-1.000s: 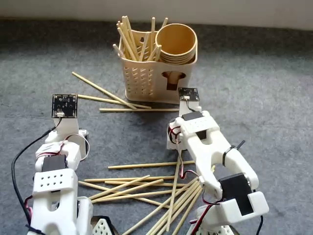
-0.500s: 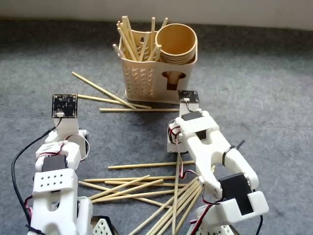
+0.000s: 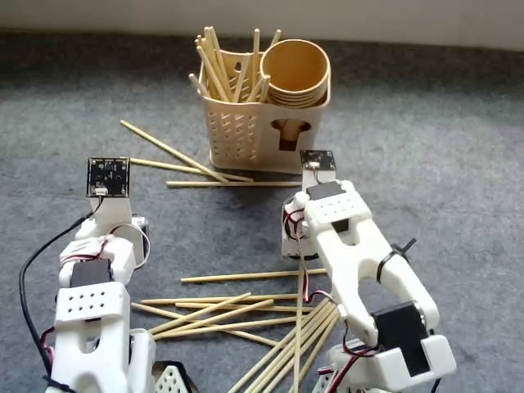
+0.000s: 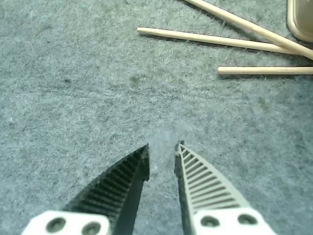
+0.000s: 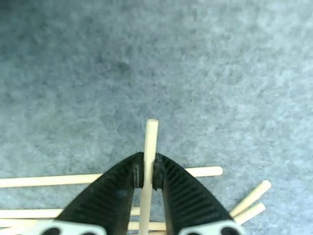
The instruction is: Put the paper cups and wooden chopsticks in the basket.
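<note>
A cream slotted basket [image 3: 246,131] stands at the back of the grey carpet, with stacked paper cups [image 3: 295,72] in one side and several wooden chopsticks [image 3: 217,61] upright in the other. My right gripper [image 5: 148,169] is shut on one chopstick [image 5: 151,134], gripping it near its end just above the carpet. In the high view that held chopstick [image 3: 298,327] trails toward the front, just left of the right arm [image 3: 352,246]. My left gripper [image 4: 163,147] hovers open over bare carpet, with nothing between its fingers. The left arm [image 3: 98,278] stands at the front left.
Three loose chopsticks [image 3: 192,170] lie left of the basket, also seen in the left wrist view [image 4: 210,39]. A pile of several chopsticks [image 3: 229,315] lies between the arms at the front. The carpet to the right of the basket is open.
The held chopstick has swung, and its trailing end has moved right so that it lies nearly straight front to back. The right arm shifted slightly. The left arm has stayed still.
</note>
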Controlling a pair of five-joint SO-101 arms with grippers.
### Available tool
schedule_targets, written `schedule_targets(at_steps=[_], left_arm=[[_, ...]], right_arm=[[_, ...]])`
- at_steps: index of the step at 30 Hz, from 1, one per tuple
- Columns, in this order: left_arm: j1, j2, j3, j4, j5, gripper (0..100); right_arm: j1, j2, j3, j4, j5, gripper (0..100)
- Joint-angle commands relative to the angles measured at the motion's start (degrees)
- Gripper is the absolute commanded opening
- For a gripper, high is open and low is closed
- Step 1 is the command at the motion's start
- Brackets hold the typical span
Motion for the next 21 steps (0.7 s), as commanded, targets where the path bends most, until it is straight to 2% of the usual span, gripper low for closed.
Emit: schedule_targets(at_steps=[1,16,21], left_arm=[[-0.48,-1.01,-0.31,-1.23,-0.26,10],[-0.57,-1.01,-0.31,-1.23,-0.26,10],[-0.48,-1.01,-0.31,-1.23,-0.26,10]], right_arm=[[0.48,-7.87,-1.98,1.63,-0.53,0.5],[0.13,-24.66,-2.77,1.01,-0.18,0.5],[-1.80,-28.53,-8.40,-0.57,-0.09,0.5]])
